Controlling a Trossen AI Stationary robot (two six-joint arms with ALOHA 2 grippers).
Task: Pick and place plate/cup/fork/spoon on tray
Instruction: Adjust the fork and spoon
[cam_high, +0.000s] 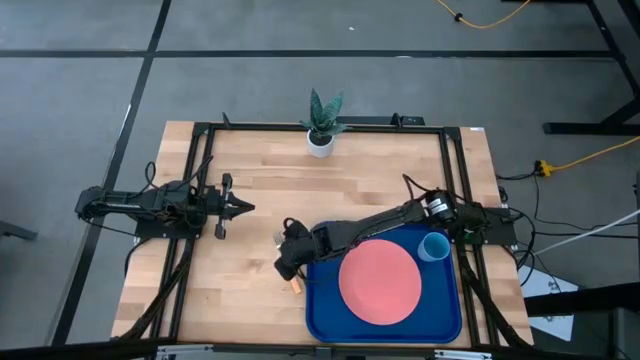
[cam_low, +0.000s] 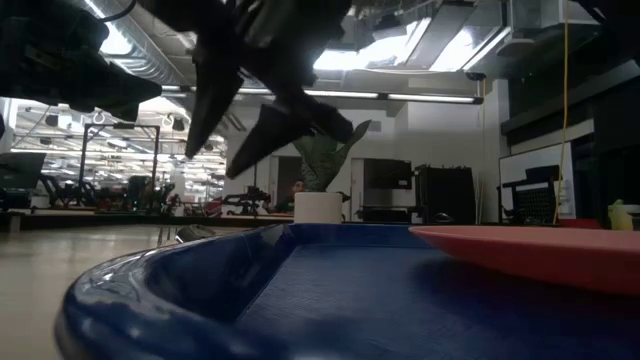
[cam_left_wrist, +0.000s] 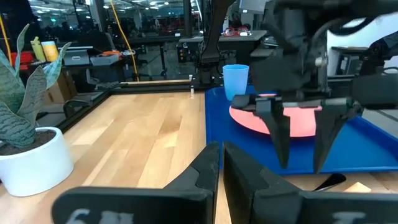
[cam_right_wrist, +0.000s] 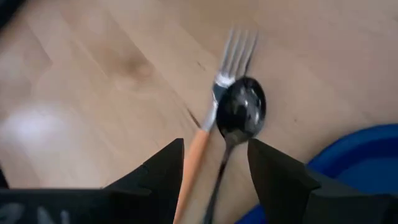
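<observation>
The right gripper (cam_right_wrist: 211, 168) is hovering with fingers partly open and holding nothing, over the fork (cam_right_wrist: 211, 118) and spoon (cam_right_wrist: 239, 115) lying together on the worktop (cam_high: 250, 200). The left gripper (cam_high: 245, 208) is waiting with fingers closed, empty.

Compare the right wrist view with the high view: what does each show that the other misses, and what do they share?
Only the right wrist view shows the spoon lying against the fork's tines, both between the open right claw.

Only the high view shows the plate and cup on the tray, the potted plant, and the shut left claw.

Both show the fork, tray and wooden table.
</observation>
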